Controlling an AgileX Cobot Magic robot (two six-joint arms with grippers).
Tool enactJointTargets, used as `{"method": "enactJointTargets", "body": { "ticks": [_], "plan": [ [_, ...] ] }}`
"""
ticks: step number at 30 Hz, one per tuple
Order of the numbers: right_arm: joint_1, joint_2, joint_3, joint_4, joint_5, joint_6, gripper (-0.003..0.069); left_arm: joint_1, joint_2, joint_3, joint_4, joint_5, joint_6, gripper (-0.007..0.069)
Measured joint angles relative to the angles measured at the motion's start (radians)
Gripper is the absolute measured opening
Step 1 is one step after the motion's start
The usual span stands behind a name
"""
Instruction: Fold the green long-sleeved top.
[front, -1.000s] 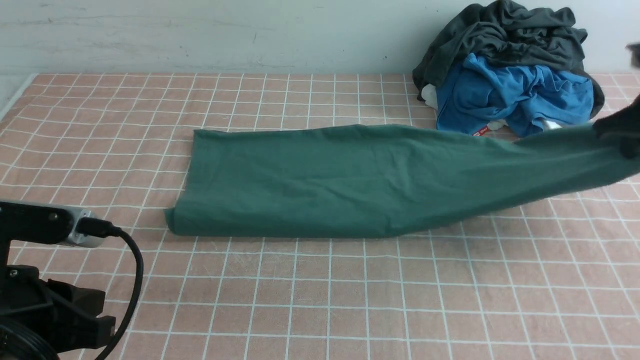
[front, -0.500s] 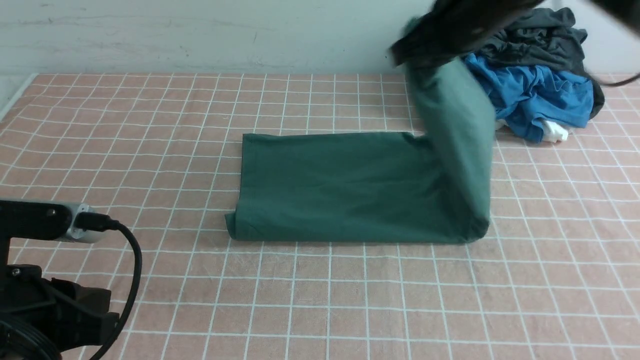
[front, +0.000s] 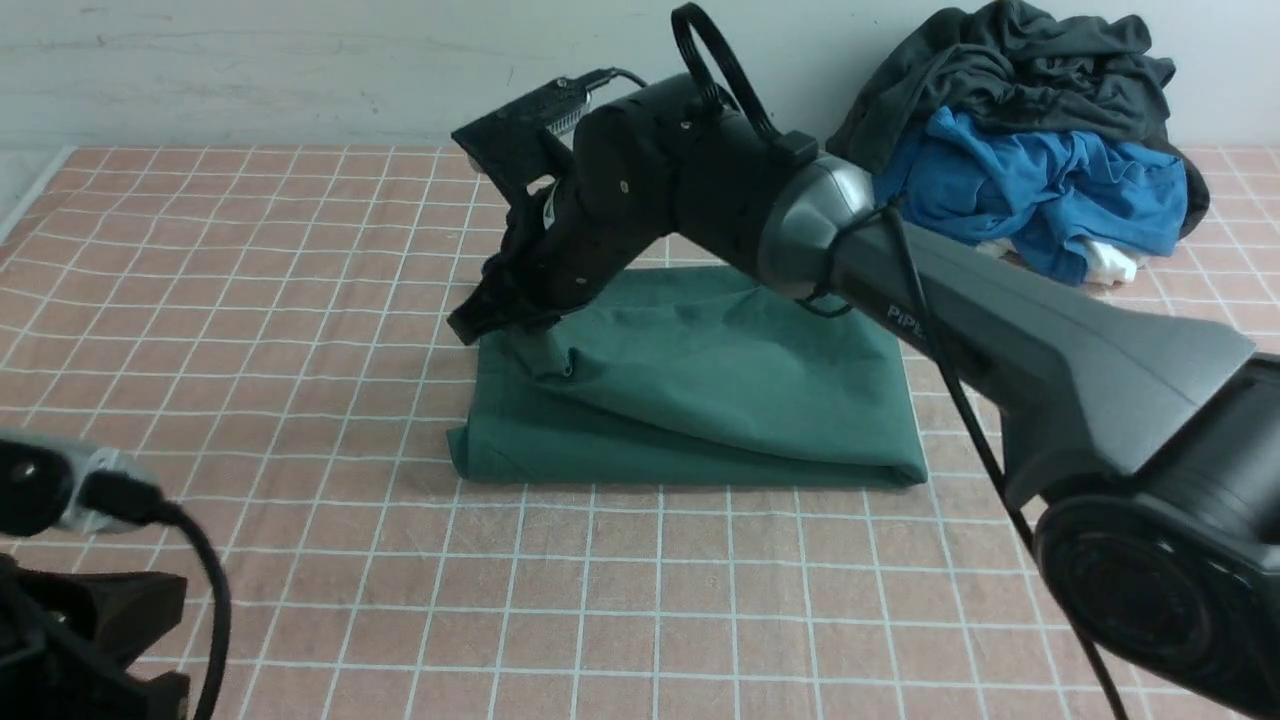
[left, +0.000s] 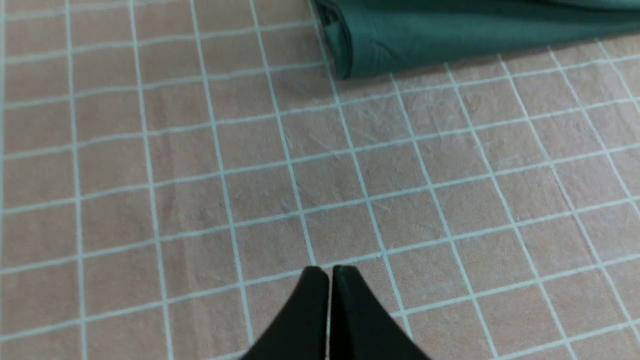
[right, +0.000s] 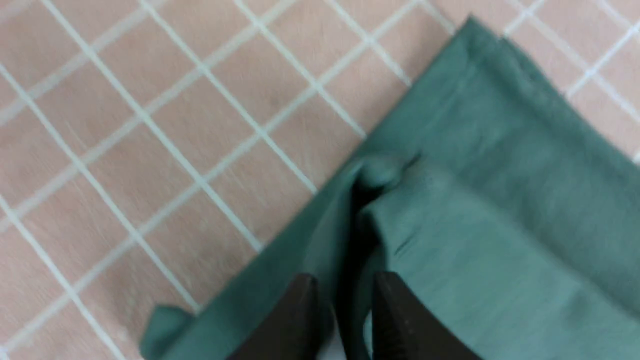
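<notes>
So the green long-sleeved top (front: 700, 400) was found folded into a rough rectangle around the middle of the pink gridded tabletop (front: 250, 300). Its layers were stacked, and the fold was rounded along the right end. The upper layer was seen a bit rumpled, not flat.

The right arm was stretched across from the right, and the right gripper (front: 505, 322) was set over the top's far left corner, where a little peak of fabric was drawn up toward it. In the right wrist view its fingers (right: 300, 315) were seen slightly parted, with a ridge of green cloth running between them. Whether that ridge was actually pinched or just sitting there couldn't be told, since the shot was blurry.

The left gripper (left: 330, 272) was positioned well above bare tabletop, on the near side of the top's near left corner and apart from it. Its fingers were pressed together with nothing between them.

At the far right, a dark charcoal garment (front: 1020, 60) was heaped over a bright blue garment (front: 1040, 190), beyond the top's far right corner.
</notes>
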Motion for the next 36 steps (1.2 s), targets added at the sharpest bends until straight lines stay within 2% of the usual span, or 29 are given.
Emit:
{"method": "enactJointTargets", "body": {
  "ticks": [2, 6, 11, 12, 13, 15, 18, 21, 25, 26, 30, 32, 36],
  "plan": [
    [0.0, -0.007, -0.037, 0.001, 0.019, 0.0, 0.0269, 0.0, -0.133, 0.044, 0.004, -0.002, 0.033, -0.0003],
    [0.0, 0.001, -0.043, 0.0, 0.078, 0.001, 0.0287, 0.0, -0.271, 0.127, 0.005, -0.039, 0.054, -0.0003],
    [0.001, 0.054, -0.044, 0.027, 0.086, 0.02, 0.0197, 0.0, -0.381, 0.204, -0.015, -0.148, 0.063, -0.0003],
    [0.006, 0.083, -0.044, 0.056, 0.079, 0.024, 0.0136, 0.0, -0.415, 0.224, -0.022, -0.189, 0.064, -0.0003],
    [0.007, 0.083, -0.043, 0.06, 0.079, 0.024, 0.0129, 0.0, -0.418, 0.226, -0.022, -0.189, 0.064, -0.0003],
    [0.029, 0.098, -0.017, 0.112, 0.047, 0.012, 0.0042, 0.0, -0.446, 0.246, -0.029, -0.231, 0.064, -0.0003],
    [0.051, 0.086, 0.007, 0.179, 0.021, -0.035, 0.0, 0.0, -0.455, 0.251, -0.031, -0.26, 0.066, -0.0003],
    [0.061, 0.05, 0.028, 0.217, 0.044, -0.106, -0.0011, 0.0, -0.461, 0.251, -0.033, -0.269, 0.076, -0.0003],
    [0.053, -0.052, 0.035, 0.137, 0.146, -0.141, -0.0013, -0.001, -0.461, 0.251, -0.033, -0.269, 0.082, -0.0003],
    [0.049, -0.13, 0.039, 0.053, 0.196, -0.141, -0.0013, -0.002, -0.461, 0.251, -0.033, -0.269, 0.083, -0.0003],
    [0.043, -0.369, 0.08, -0.132, 0.223, -0.081, -0.0013, -0.016, -0.461, 0.251, -0.033, -0.269, 0.083, -0.0003],
    [0.037, -0.448, 0.108, -0.17, 0.224, -0.05, -0.0013, -0.019, -0.461, 0.251, -0.033, -0.269, 0.083, -0.0003],
    [0.015, -0.748, 0.33, -0.227, 0.21, 0.018, -0.0013, -0.02, -0.461, 0.251, -0.033, -0.268, 0.083, -0.0003]
  ]
}}
